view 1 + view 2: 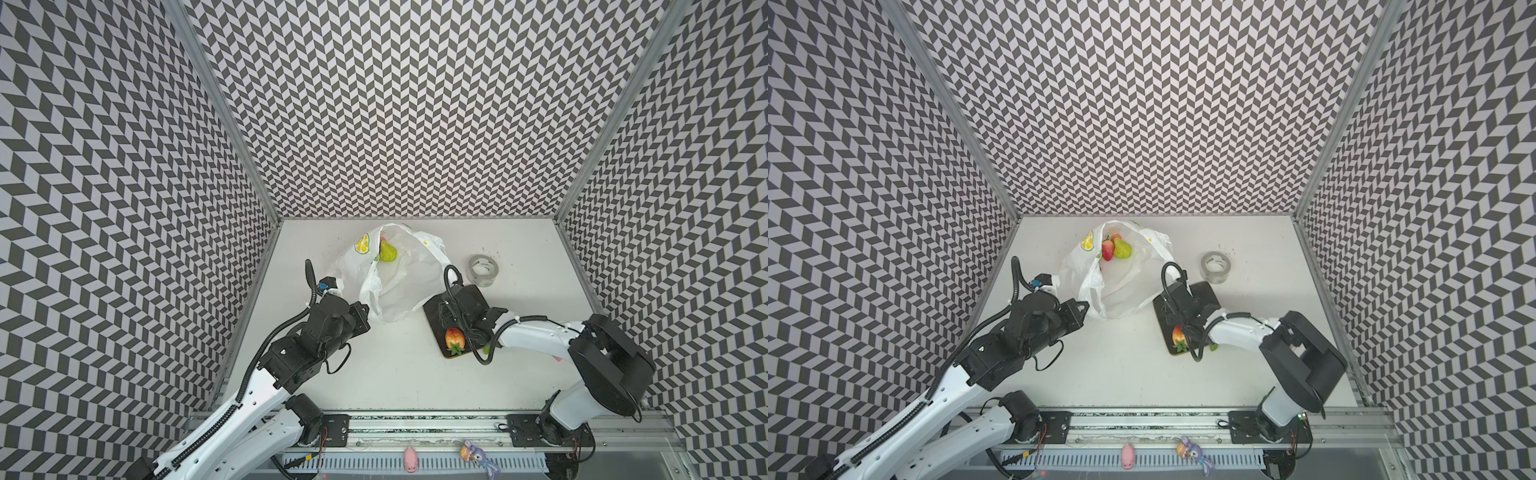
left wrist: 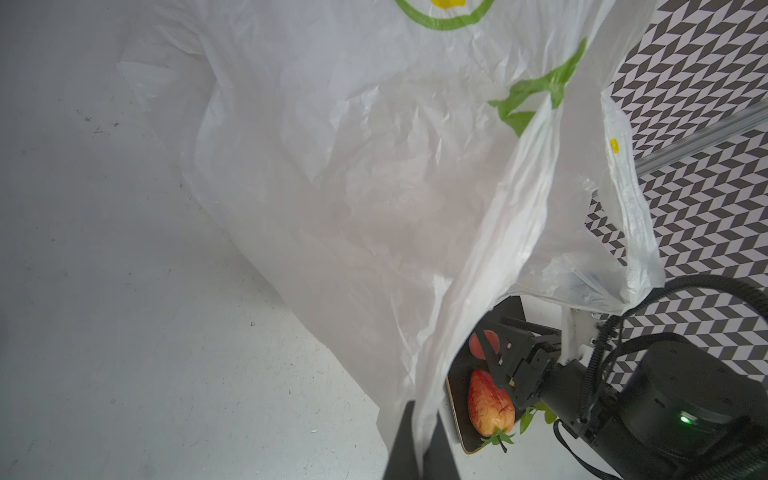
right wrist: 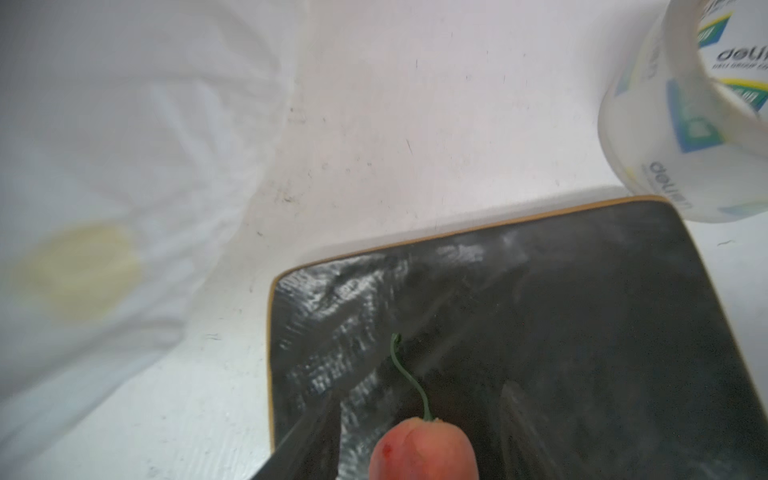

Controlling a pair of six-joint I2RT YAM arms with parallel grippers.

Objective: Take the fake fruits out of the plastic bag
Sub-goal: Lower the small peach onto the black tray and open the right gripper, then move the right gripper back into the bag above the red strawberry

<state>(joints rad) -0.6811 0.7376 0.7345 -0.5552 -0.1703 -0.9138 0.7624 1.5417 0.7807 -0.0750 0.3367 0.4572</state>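
The white plastic bag (image 1: 399,286) with lemon-slice prints lies open at the back middle of the table. Inside it show a green pear (image 1: 1122,248) and a red strawberry (image 1: 1107,249). My left gripper (image 2: 424,409) is shut on the bag's near edge, plastic pinched between its fingers. On the dark tray (image 1: 434,312) lies a red-orange strawberry (image 1: 454,338). My right gripper (image 3: 419,399) hovers low over the tray, open. A pink-orange peach (image 3: 422,451) with a green stem sits between its jaws, with a gap on each side. Green leaves (image 1: 486,350) peek from under the right arm.
A roll of clear tape (image 1: 482,270) stands behind the tray, to its right. Patterned walls close in the table on three sides. A pink pig toy (image 1: 411,459) and a purple toy (image 1: 478,455) sit on the front rail.
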